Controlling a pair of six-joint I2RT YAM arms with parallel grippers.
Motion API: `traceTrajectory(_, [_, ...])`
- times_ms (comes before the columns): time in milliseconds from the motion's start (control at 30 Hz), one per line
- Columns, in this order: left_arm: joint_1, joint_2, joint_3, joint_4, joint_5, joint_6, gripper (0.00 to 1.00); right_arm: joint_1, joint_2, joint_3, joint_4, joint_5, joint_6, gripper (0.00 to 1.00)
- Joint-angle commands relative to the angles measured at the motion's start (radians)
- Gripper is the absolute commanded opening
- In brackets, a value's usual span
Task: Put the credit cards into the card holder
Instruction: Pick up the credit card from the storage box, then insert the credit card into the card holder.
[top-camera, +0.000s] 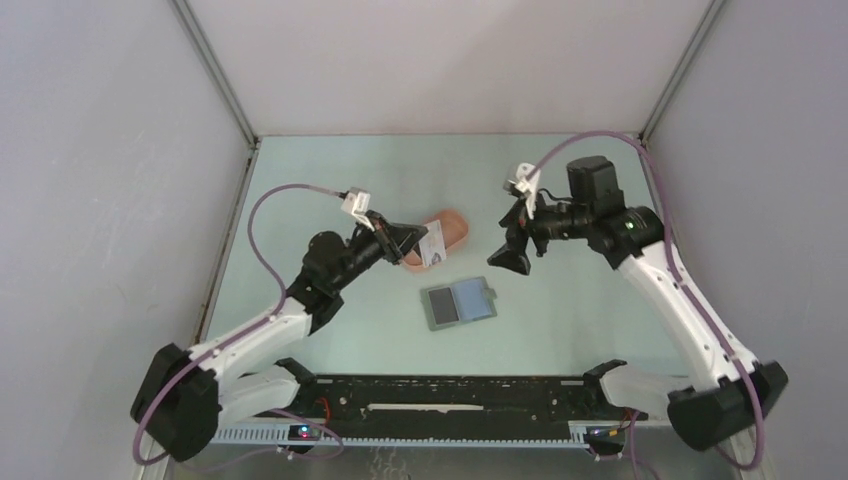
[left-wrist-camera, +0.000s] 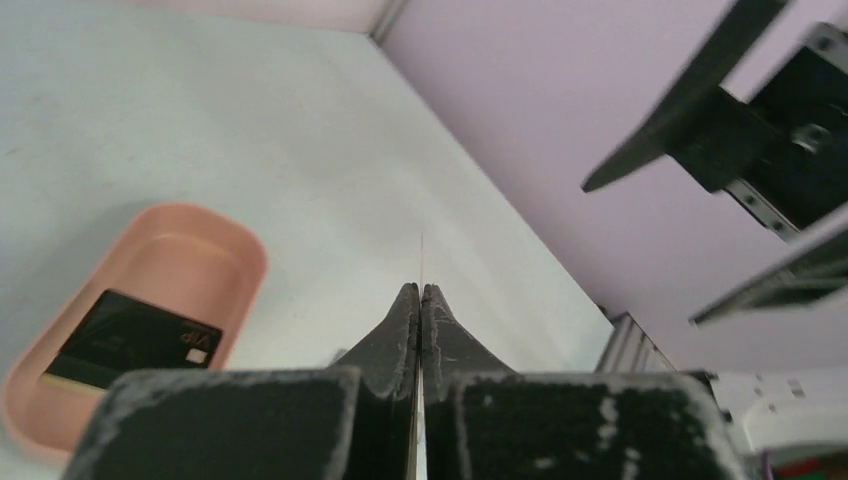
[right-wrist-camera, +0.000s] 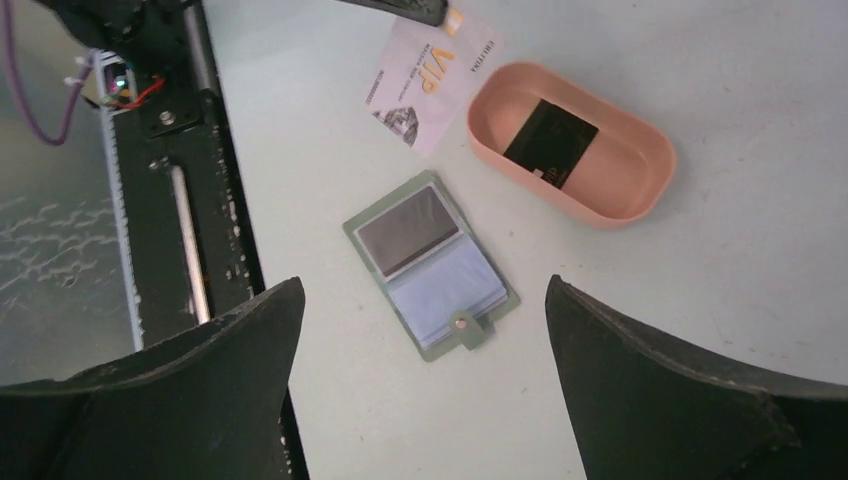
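Pinching a white credit card by one end, the left gripper is shown left of centre in the top view. Its fingers are pressed flat together on the card's thin edge. The card is held above the table, over the near left rim of a pink tray. A black credit card lies flat inside the tray.

Just below the tray in the top view, the card holder lies open on the table, tab to the right, apart from both grippers. A darker panel is seen in its left half; whether that is a card already stowed cannot be told.

Right of centre, the right gripper is held above the table with jaws spread wide and nothing between them.

The step in hand is judged to be the carrying of the white card towards the right gripper. For the next move, the card would need to be passed to the right gripper. The light holder may need to be steadied by the free gripper.
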Motion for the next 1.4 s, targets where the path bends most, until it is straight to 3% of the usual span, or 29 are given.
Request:
traceTrajectory(0, [-0.035, -0.130, -0.103, 0.054, 0.140, 0.112, 0.00, -0.067, -0.116, -0.152, 0.171, -0.261, 0.022, 1.00])
traceTrajectory(133, [-0.066, -0.181, -0.143, 0.075, 0.216, 0.100, 0.00, -0.086, -0.139, -0.280, 0.291, -0.407, 0.082, 1.00])
traceTrajectory(300, [-0.156, -0.169, -0.172, 0.140, 0.231, 0.104, 0.00, -0.072, -0.086, -0.356, 0.442, -0.460, 0.211, 0.96])
traceTrajectory(633, [-0.213, -0.099, -0.152, 0.196, 0.254, 0.136, 0.00, 0.022, 0.011, -0.359, 0.463, -0.487, 0.235, 0.78])
traceTrajectory(900, [-0.218, -0.066, -0.157, 0.256, 0.257, 0.122, 0.00, 0.055, 0.060, -0.358, 0.507, -0.528, 0.300, 0.52])
traceTrajectory(1067, [-0.220, -0.056, -0.157, 0.268, 0.268, 0.118, 0.00, 0.055, 0.070, -0.358, 0.519, -0.551, 0.311, 0.44])
traceTrajectory(1167, [-0.220, -0.049, -0.162, 0.279, 0.264, 0.115, 0.00, 0.057, 0.081, -0.358, 0.530, -0.579, 0.320, 0.35])
traceTrajectory(1367, [-0.221, -0.050, -0.173, 0.292, 0.239, 0.108, 0.04, 0.064, 0.097, -0.358, 0.538, -0.623, 0.308, 0.02])
